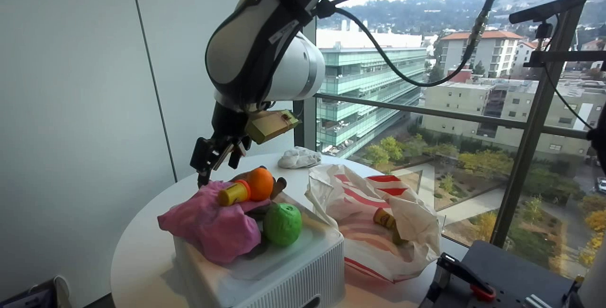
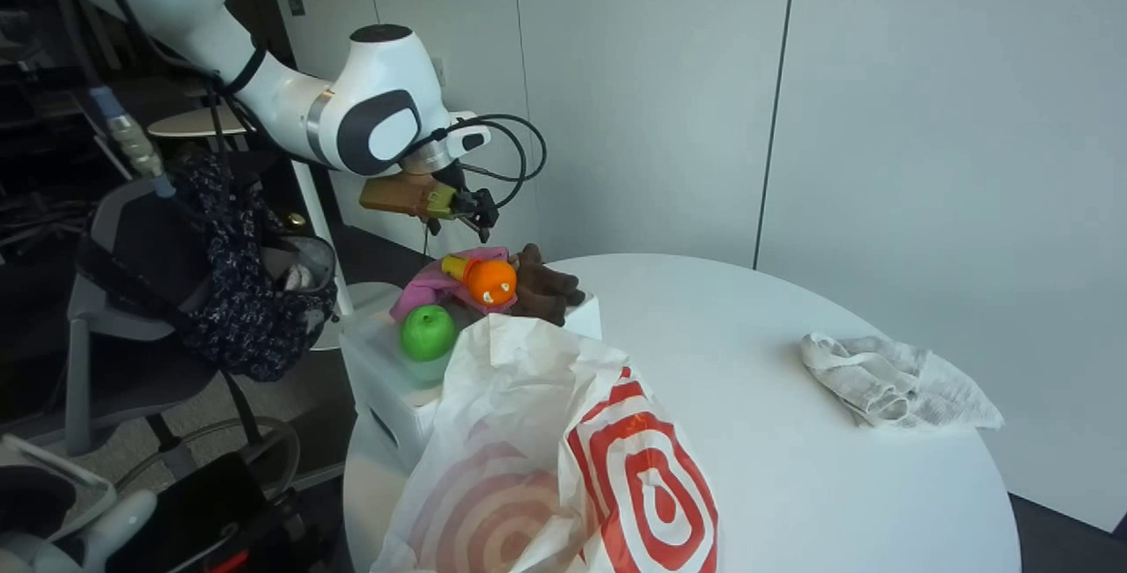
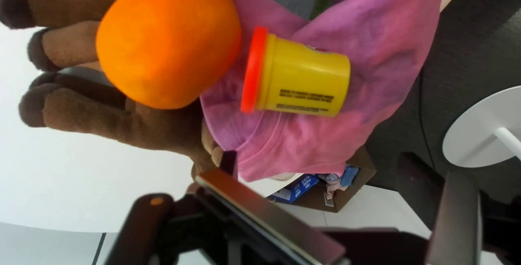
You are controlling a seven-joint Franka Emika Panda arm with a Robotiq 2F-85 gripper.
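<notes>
My gripper (image 1: 219, 168) is open and empty, held above the pile on a white box; it also shows in an exterior view (image 2: 458, 231). In the wrist view its fingers (image 3: 323, 167) are wide apart. A pink cloth (image 3: 301, 143) lies nearest the fingers, draped over the box edge. A yellow tub with a red lid (image 3: 303, 77) lies on its side on the cloth. An orange ball-like fruit (image 3: 169, 41) touches a brown plush toy (image 3: 163, 128). A green apple (image 1: 282, 224) sits on the white box (image 1: 303, 270); it also shows in an exterior view (image 2: 428, 333).
A white bag with red rings (image 1: 416, 232) stands open beside the box, a yellow tub (image 1: 384, 219) inside. A crumpled white cloth (image 2: 898, 384) lies on the round white table (image 2: 792, 485). A cardboard box (image 3: 338, 200) stands below the table. A window and wall stand behind.
</notes>
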